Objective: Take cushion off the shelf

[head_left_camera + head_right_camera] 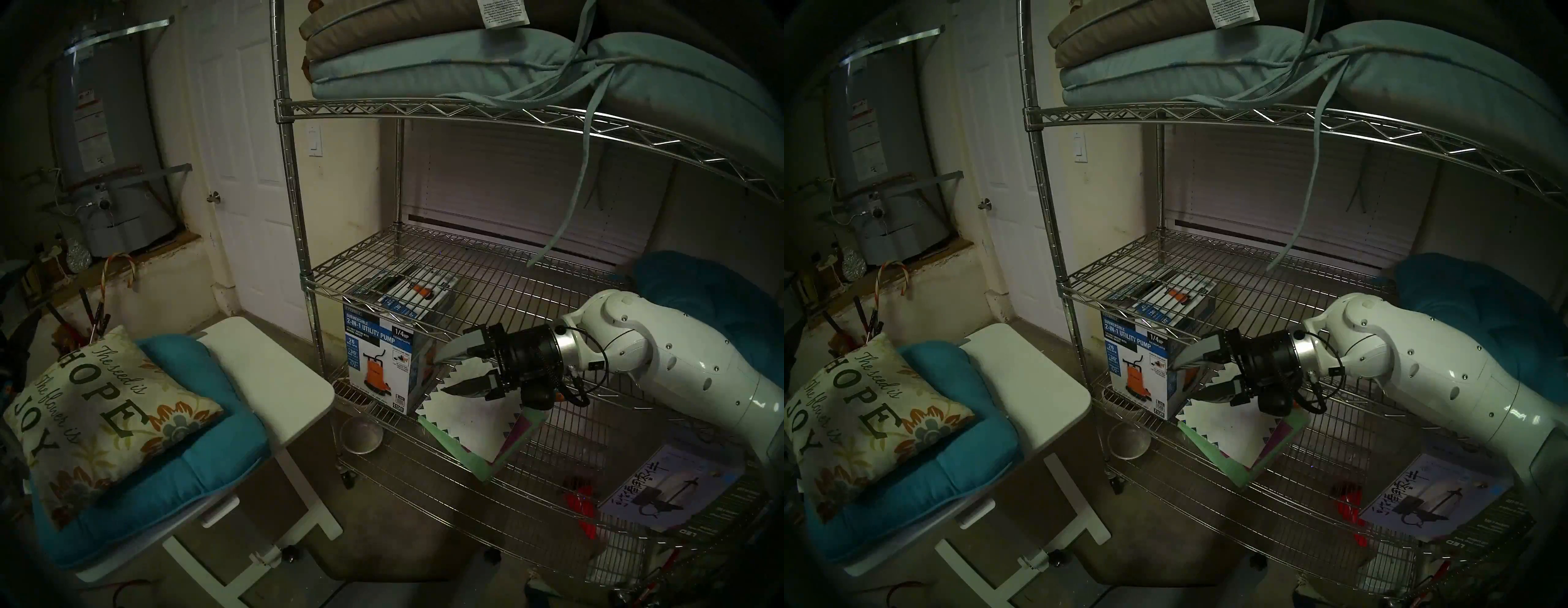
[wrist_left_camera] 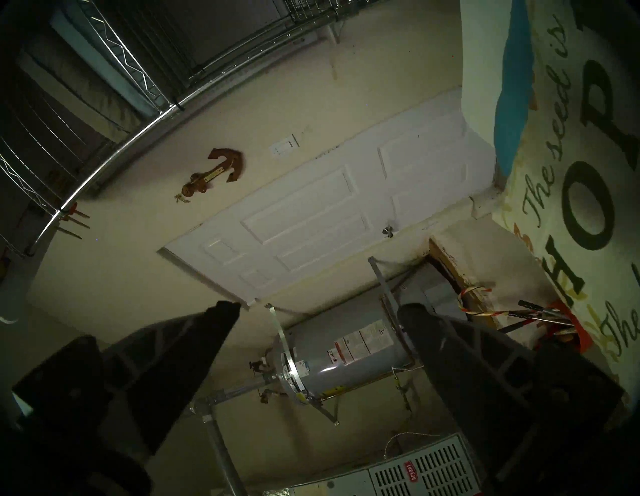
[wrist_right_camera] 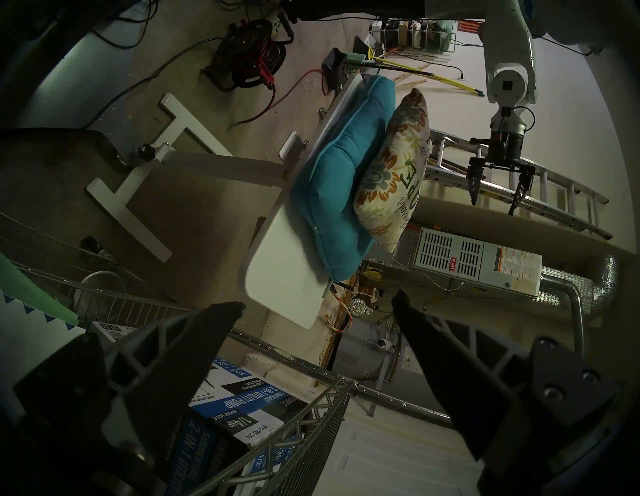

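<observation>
Right arm [image 1: 662, 365] level, jaws apart

We read "The seed is HOPE, The flower is JOY" on the cushion [image 1: 97, 420]. The cardboard box [image 1: 384, 361] on the shelf [image 1: 488, 271] says "SUBMERSIBLE 2-IN-1 UTILITY PUMP, 1/4 HP". Chinese characters mark a flat box [image 1: 670, 488] we cannot read. The furnace [image 3: 478, 266] carries a red badge, too small to read.

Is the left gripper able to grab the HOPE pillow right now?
Probably yes: the left gripper is open beside the HOPE pillow, which lies uncovered on a teal cushion.
</observation>
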`<state>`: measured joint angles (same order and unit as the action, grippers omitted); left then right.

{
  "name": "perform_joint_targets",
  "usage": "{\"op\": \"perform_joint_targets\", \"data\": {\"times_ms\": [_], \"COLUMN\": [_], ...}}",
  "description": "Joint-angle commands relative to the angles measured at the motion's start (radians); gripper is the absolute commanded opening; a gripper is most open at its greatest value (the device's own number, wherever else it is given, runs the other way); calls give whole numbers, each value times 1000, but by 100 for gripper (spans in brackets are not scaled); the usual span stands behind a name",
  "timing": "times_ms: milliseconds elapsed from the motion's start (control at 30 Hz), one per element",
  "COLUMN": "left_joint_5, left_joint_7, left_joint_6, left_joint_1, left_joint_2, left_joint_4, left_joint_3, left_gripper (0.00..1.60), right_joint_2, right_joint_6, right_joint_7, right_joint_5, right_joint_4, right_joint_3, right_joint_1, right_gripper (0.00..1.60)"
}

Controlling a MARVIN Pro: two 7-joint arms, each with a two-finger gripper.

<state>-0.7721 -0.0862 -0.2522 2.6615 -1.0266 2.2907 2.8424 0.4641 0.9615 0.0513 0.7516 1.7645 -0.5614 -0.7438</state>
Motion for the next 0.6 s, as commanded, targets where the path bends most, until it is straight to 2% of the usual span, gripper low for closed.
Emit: {"op": "perform_joint_targets", "data": {"times_ms": [0, 100, 133, 233, 267, 300, 400, 433, 567], "left_joint_5": [-35, -53, -60, -76, -82, -91, -102, -107, -117], "left_joint_7": [-38, -57, -58, -81, -76, -88, -94, -105, -114], "left_joint_6": [29, 37, 40, 49, 55, 56, 73, 77, 100], "left_joint_1": [-107, -142, -145, -196, -187, -219, -236, -264, -299], "left_joint_2": [110, 153, 146, 199, 183, 214, 228, 254, 286], "left_joint_4": [-10, -25, -19, -41, -27, -44, -41, -54, -51], "left_joint_3": [-55, -98, -109, -160, -165, -191, -230, -254, -304], "left_gripper": [160, 160, 160, 160, 160, 160, 160, 160, 160], "right_joint_2": [-2, -2, -2, -2, -2, -2, -2, -2, -2], "right_joint_6": [-2, -2, -2, -2, -2, -2, -2, -2, -2], "right_joint_7": [-7, -7, -7, -7, -7, -7, -7, -7, -7], "right_joint_5": [-7, -7, -7, -7, -7, -7, -7, -7, -7], "right_joint_4": [6, 6, 6, 6, 6, 6, 6, 6, 6], "right_joint_3": [-7, -7, -7, -7, -7, -7, -7, -7, -7], "right_joint_1": [11, 11, 11, 11, 11, 11, 11, 11, 11], "right_gripper": [160, 160, 160, 160, 160, 160, 160, 160, 160]}}
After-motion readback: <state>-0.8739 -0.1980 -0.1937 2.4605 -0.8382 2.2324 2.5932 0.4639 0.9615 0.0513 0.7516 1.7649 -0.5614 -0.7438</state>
